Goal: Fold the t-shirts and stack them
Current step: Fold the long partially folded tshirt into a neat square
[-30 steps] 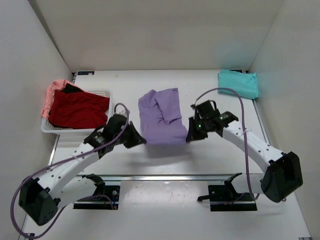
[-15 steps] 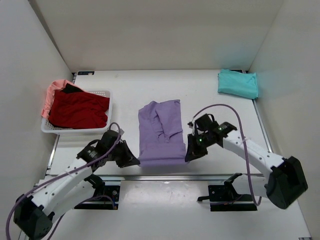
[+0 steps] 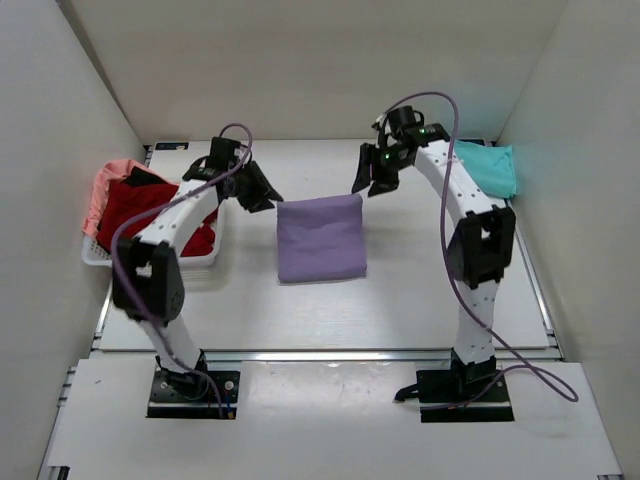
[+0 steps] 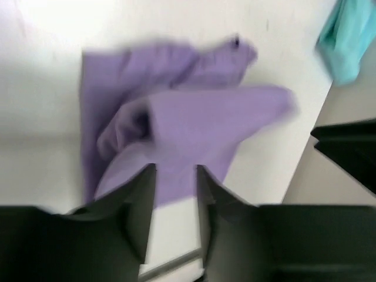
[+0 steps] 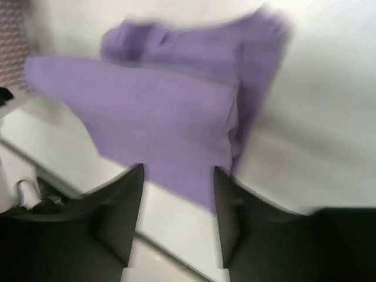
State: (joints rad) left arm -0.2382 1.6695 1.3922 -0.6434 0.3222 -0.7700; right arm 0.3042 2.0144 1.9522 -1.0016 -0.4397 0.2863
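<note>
From above, the lavender shirt (image 3: 320, 240) lies folded mid-table. Its far edge has just been let go by the left gripper (image 3: 270, 199) and the right gripper (image 3: 361, 186). The teal shirt (image 3: 480, 168) sits in the far right corner. The red shirt (image 3: 155, 215) fills the basket (image 3: 100, 257) (the salmon-pink shirt (image 3: 105, 185) spills over its far left rim).

Left wrist: narrow jaws open above the lavender fold.

Right wrist: the jaws open above the blurred purple edge.
</note>
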